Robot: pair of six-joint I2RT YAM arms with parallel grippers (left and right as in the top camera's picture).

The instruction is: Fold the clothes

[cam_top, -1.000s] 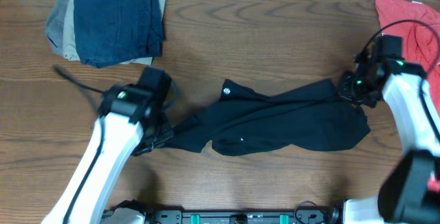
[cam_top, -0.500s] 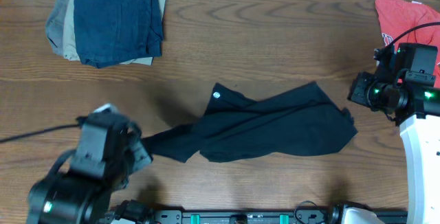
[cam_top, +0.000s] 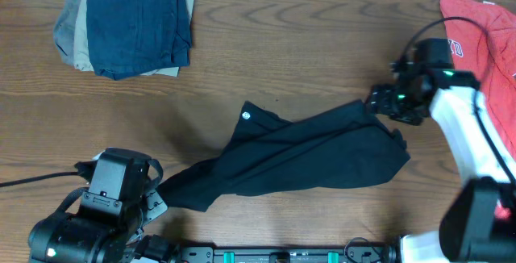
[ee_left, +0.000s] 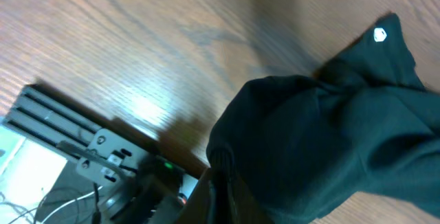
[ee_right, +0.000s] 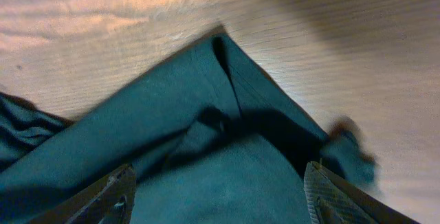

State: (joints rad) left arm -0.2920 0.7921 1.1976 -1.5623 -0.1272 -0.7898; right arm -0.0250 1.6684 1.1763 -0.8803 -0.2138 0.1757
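Note:
The black T-shirt lies crumpled and stretched across the table's middle, a small white logo at its upper left. My left gripper is at the front left, shut on the shirt's lower left end. In the left wrist view the cloth bunches right at the gripper. My right gripper stands open over the shirt's upper right corner. In the right wrist view its fingers are spread wide with dark cloth lying below and between them, nothing pinched.
A folded pile with a navy garment on top of tan and grey ones sits at the back left. A coral-red T-shirt lies at the back right, close behind the right arm. A black cable runs off the left edge.
The left arm pulled back toward the front left, dragging the shirt's left end with it. The right gripper opened, let go of the right corner, and now hovers over it.

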